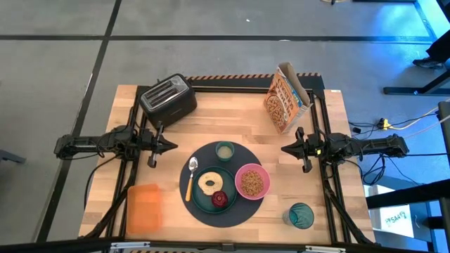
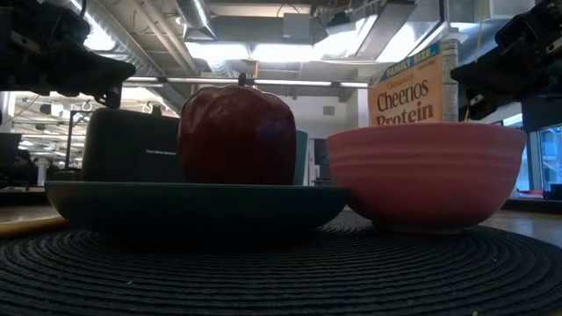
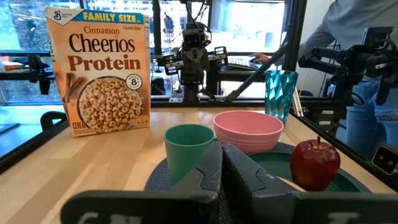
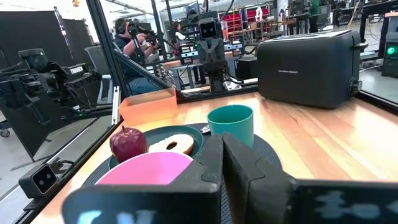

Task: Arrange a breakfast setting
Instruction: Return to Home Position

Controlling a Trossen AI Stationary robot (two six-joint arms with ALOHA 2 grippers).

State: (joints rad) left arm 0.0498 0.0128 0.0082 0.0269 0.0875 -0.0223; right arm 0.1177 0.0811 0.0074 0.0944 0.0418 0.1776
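Note:
A dark grey round mat [image 1: 193, 204] lies at the table's near middle. On it rest a teal plate [image 1: 200, 202] with a bagel half [image 1: 209, 184] and a dark red fruit [image 1: 221, 200], a pink bowl [image 1: 252, 182] of cereal, a small green cup [image 1: 224, 150], and an orange-handled spoon [image 1: 190, 180] just left of the plate. My left gripper [image 1: 173, 146] hovers shut left of the mat, touching nothing. My right gripper [image 1: 285, 149] hovers shut right of the mat, touching nothing.
A black toaster [image 1: 168, 99] stands at the far left, a Cheerios box [image 1: 285, 98] at the far right. An orange container [image 1: 144, 206] lies near left, a teal glass [image 1: 300, 215] near right. People show in the room beyond the table.

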